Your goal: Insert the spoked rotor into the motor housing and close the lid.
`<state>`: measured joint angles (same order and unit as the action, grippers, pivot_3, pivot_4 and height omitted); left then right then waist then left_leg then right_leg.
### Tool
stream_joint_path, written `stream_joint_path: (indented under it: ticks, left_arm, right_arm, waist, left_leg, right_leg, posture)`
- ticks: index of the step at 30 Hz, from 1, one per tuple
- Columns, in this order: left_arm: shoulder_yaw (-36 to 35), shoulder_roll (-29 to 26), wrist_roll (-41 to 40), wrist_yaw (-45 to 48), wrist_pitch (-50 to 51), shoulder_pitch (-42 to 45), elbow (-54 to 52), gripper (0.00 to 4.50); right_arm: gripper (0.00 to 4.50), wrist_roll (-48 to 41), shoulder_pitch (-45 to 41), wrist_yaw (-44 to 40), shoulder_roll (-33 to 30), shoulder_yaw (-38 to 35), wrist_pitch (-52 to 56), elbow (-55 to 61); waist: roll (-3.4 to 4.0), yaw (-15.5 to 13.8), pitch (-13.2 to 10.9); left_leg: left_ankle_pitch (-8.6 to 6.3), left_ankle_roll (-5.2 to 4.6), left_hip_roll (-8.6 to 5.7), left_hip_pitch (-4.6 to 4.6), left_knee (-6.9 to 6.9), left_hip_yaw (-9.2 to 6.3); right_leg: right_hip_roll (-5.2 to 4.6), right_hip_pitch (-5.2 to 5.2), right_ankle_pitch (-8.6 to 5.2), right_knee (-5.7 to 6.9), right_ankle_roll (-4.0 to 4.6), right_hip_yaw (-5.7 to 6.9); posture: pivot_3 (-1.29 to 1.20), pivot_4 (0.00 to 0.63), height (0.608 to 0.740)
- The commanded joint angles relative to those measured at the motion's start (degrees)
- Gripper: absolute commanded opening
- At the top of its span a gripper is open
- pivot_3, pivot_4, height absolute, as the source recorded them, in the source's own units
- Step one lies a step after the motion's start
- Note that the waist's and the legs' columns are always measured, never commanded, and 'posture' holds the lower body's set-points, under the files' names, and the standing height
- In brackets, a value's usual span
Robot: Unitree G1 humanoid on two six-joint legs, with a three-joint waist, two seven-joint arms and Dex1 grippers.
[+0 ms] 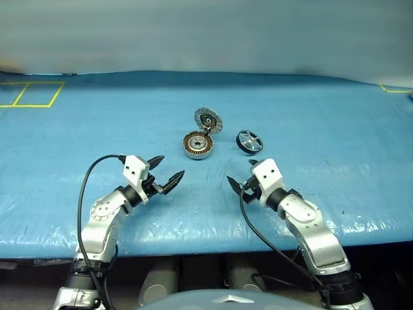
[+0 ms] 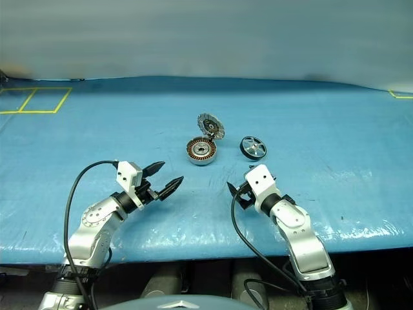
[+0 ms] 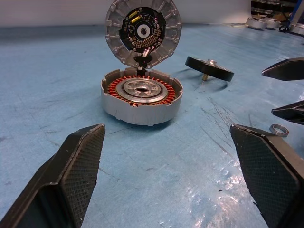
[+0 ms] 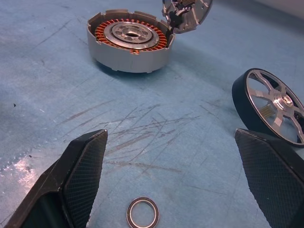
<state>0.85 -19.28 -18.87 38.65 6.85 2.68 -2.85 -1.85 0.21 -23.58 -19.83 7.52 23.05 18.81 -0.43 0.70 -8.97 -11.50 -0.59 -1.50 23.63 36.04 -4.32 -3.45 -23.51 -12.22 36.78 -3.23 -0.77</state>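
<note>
**Housing open, rotor still outside, both grippers empty**

Well, the blue table cover fills most of the scene; its far corners w/ yellow tape marks are cut off at the frame edges. Left gripper and right gripper sit low at the near side, jaws spread wide on both, nothing between them. Right gripper's upper finger is partly hidden behind its white wrist block in the head views.

One motor housing stands mid-table, ahead of and between the grippers. Inside: ring of copper coils around a silver hub, no rotor in it. One lid stands up on its hinge at the far rim, inner face w/ dark centre toward the robot; in the right wrist view it's cut off at the top.

One spoked rotor lies just right of the housing, apart from it, tilted a bit on the cover.

One small metal ring lies flat on the cover below the right gripper; too small to make out from the head views.
</note>
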Motion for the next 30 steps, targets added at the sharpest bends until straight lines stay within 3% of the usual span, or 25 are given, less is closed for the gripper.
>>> stream_joint_path:
  ticks: [1,30]
  left_arm:
    - [-0.4,-0.2,0.2,-0.2,-0.8,0.2,-2.1,4.48]
    - [-0.3,-0.4,1.5,-0.5,-0.4,0.2,-1.7,4.48]
  right_arm:
    - [4.50,0.1,-0.7,0.0,-0.4,-0.6,-1.4,2.5]
    - [4.50,-0.7,-1.0,-0.9,-0.6,-0.2,-0.8,2.9]
  waist:
    - [0.00,0.0,0.0]
    - [0.00,0.0,0.0]
  left_leg:
    - [0.00,0.00,0.00,0.00,0.00,0.00]
    - [0.00,0.00,0.00,-0.01,0.00,0.00]
  right_leg:
    - [0.00,0.00,0.00,0.00,0.00,0.00]
    - [0.00,0.01,0.00,0.00,0.00,0.00]
  posture:
    - [0.00,0.150,0.740]
    - [0.00,0.150,0.740]
